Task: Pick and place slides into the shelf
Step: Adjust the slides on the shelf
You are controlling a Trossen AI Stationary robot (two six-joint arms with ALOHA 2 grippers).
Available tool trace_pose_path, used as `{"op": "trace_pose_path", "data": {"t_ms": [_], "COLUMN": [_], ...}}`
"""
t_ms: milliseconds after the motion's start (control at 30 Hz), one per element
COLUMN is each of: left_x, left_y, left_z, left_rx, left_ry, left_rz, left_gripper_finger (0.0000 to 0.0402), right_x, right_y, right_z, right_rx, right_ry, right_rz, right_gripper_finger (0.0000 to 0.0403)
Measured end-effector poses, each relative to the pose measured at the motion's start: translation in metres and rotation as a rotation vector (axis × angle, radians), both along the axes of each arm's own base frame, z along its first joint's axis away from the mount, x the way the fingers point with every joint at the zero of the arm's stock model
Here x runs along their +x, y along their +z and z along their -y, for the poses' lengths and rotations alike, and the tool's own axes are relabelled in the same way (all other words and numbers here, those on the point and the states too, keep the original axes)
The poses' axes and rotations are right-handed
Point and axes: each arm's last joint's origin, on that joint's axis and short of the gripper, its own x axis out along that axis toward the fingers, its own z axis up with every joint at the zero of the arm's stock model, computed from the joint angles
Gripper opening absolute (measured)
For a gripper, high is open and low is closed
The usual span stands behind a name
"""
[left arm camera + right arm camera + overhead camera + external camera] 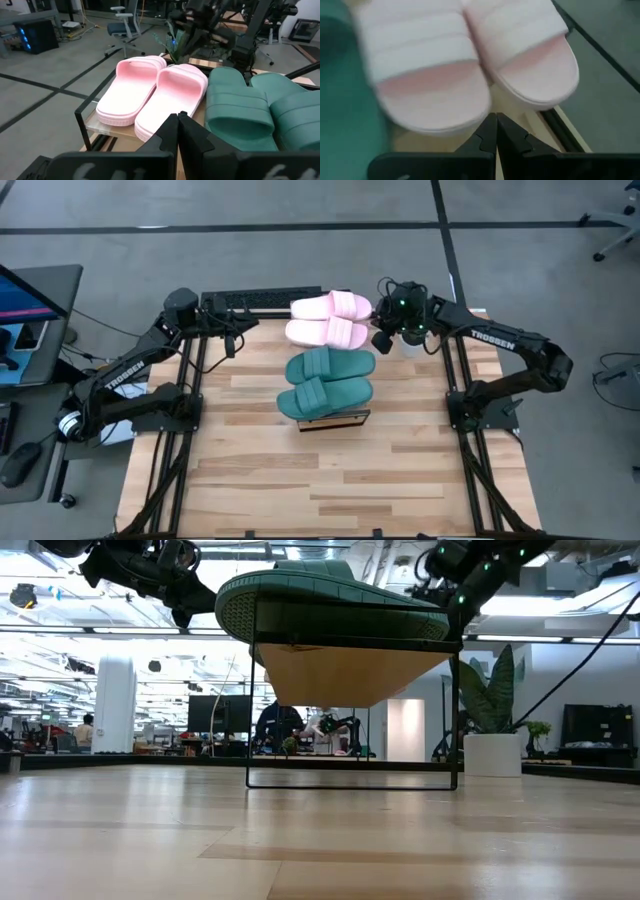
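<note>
Slides: high view, two pink [330, 318] and two green [328, 382] lie in a row on the shelf [335, 420].
Left gripper [235, 330]: fingers pressed together, empty, beside the pink pair.
Right gripper [383, 340]: pressed together, empty, on the other side.
Low view: only a green slide's sole [330, 602] shows, with a plant [490, 700] behind.
Left wrist: chair [122, 25] past the pink pair.
Right wrist: pink toes just ahead of the fingers [487, 132].

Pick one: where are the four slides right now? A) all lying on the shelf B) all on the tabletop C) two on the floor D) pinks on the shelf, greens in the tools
A: the high view shows both pink slides and both green slides lined up on the shelf, with both tools shut and empty.
</note>
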Motion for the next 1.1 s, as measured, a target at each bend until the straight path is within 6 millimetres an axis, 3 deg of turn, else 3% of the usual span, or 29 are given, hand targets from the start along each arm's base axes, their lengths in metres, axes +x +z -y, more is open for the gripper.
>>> {"op": "trace_pose_path", "data": {"t_ms": [133,500,1100], "left_x": [0.0,0.0,0.0], "left_y": [0.0,0.0,-0.002], "left_z": [0.0,0.0,0.0], "left_rx": [0.0,0.0,-0.007], "left_ry": [0.0,-0.001,-0.003], "left_rz": [0.0,0.0,-0.018], "left_gripper_finger": [0.0,0.0,0.0], "right_x": [-0.002,0.004,0.013], "right_y": [0.017,0.014,-0.001], "right_z": [-0.01,-0.035,-0.033], "right_rx": [0.015,0.112,0.214], "right_ry": [0.015,0.08,0.095], "right_rz": [-0.001,-0.046,-0.006], "right_gripper_finger": [0.0,0.0,0.0]}}
